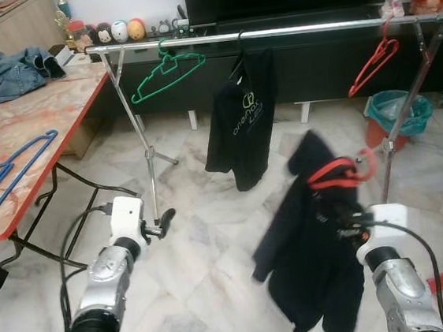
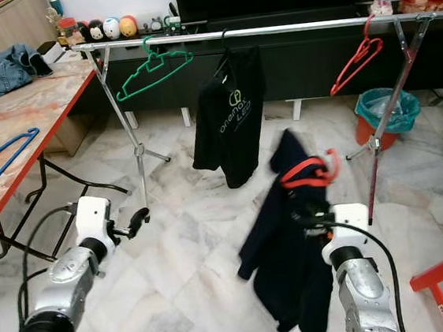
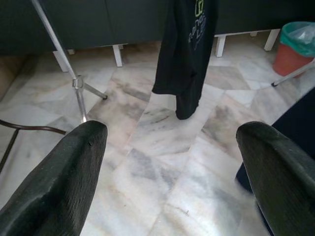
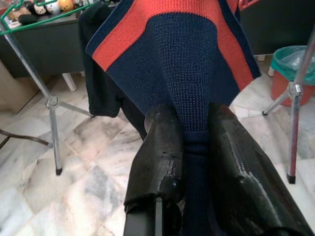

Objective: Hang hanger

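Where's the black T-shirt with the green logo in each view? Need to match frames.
Left eye: black T-shirt with the green logo hangs mid-rail, centre.
Right eye: centre-left, under the rail.
Left wrist: top centre, between the fingers.
Right wrist: upper left, behind the held garment.
Shared landmark: red bin with teal liner.

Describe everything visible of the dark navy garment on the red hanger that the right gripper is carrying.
The dark navy knitted garment looks like a soft top with a red-orange band near its upper part. It hangs on a red plastic hanger and droops limp above the marble floor. The right gripper is shut on its fabric, holding it in front of and below the silver clothes rail. The image is slightly blurred.
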Robot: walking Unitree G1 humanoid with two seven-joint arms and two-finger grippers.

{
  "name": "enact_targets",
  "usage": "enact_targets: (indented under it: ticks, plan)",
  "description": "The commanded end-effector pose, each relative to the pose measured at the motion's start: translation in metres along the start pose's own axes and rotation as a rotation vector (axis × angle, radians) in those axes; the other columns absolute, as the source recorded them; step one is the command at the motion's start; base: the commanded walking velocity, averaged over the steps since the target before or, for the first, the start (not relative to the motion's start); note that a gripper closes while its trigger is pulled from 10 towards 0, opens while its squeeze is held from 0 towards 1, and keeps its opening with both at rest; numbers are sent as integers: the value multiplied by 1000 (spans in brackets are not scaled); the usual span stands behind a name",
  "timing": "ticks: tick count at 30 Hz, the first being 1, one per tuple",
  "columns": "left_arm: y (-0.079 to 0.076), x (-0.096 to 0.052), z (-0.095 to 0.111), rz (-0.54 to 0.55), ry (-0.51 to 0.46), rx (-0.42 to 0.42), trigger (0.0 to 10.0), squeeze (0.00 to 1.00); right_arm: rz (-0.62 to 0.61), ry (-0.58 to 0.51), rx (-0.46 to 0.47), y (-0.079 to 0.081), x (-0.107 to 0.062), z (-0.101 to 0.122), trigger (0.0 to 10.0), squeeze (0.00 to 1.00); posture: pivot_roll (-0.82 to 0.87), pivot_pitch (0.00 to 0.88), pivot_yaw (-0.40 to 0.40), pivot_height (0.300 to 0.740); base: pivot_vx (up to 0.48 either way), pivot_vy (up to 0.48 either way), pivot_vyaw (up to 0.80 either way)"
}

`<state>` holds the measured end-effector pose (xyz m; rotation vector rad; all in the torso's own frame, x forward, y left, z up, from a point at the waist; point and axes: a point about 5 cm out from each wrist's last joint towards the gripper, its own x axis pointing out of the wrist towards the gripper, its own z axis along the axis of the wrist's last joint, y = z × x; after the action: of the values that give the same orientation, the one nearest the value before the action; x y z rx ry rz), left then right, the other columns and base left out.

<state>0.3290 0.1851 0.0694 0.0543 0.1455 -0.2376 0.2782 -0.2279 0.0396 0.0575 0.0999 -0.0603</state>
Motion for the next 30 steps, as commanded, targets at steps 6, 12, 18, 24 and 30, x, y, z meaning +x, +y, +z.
enact_targets:
  ticks: [6, 12, 18, 24, 30]
  plan:
    - [-3, -6, -15, 39, 22, -53, 10000, 0, -36, -44, 30, 7, 7, 6, 10000, 0, -30, 0, 44, 740, 0, 0, 0]
    - [-12, -6, -19, 41, 15, -72, 10000, 0, -62, -51, 43, 12, 7, 4, 10000, 0, -36, 0, 47, 740, 0, 0, 0]
    - [-16, -4, -17, 16, 5, -71, 10000, 0, -45, -56, 23, 14, 7, 4, 10000, 0, -36, 0, 50, 740, 117, 0, 87]
    - [-18, -3, -16, -1, 0, -72, 10000, 0, -59, -64, 51, 13, 8, 6, 10000, 0, -39, 0, 50, 740, 452, 0, 299]
    - [-20, 0, -12, -16, -15, -79, 10000, 0, -56, -85, 43, 13, 12, 12, 10000, 0, -43, 0, 53, 740, 480, 0, 0]
